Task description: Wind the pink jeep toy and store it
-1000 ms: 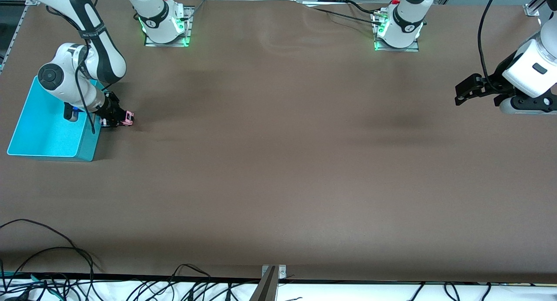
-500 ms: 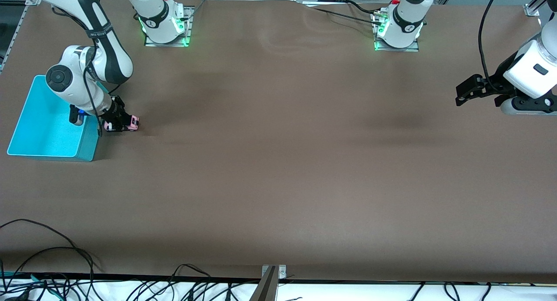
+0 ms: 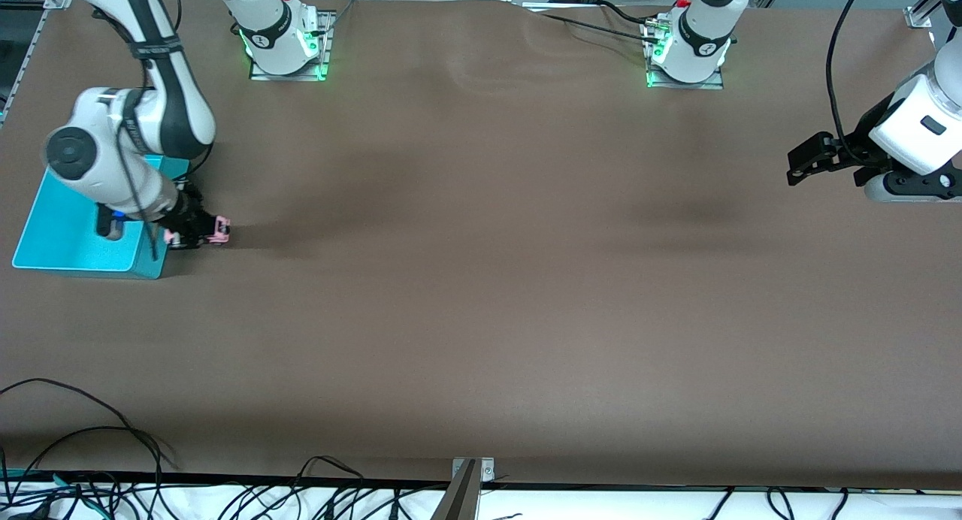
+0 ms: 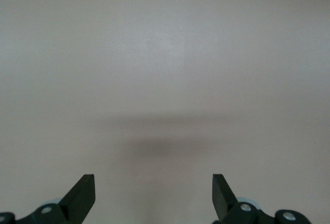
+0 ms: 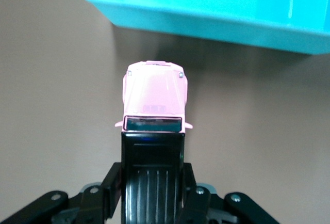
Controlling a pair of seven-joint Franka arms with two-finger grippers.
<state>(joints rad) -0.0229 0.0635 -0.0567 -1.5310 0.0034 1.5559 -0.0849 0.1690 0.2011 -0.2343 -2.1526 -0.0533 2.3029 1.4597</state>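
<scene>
We count one pink jeep toy (image 3: 218, 231), one turquoise bin (image 3: 68, 238) and two arms, each with one pincer. Nearest to the front camera of these things is the lower wall of the bin, at the right arm's end of the counter (image 3: 481, 279). The jeep hangs just beside the bin's side wall, toward the left arm's end of it, lifted above the counter's surface; its wheels are clear of the brown cloth. The right pincer (image 3: 197, 231) is clenched on the jeep: in the right wrist view its two black fingers (image 5: 112, 180) press against the sides of the toy's black roof panel, with the pink hood (image 5: 154, 92) sticking out ahead of them and the bin's wall (image 5: 206, 25) a little past the hood. The right arm's wrist hangs over the bin's edge.

Farther up, over the left arm's end of the counter, the left pincer (image 3: 806, 161) waits in the air, released and spread wide; in the left wrist view its two fingertips (image 4: 85, 193) stand well apart over bare cloth, holding and touching nothing
</scene>
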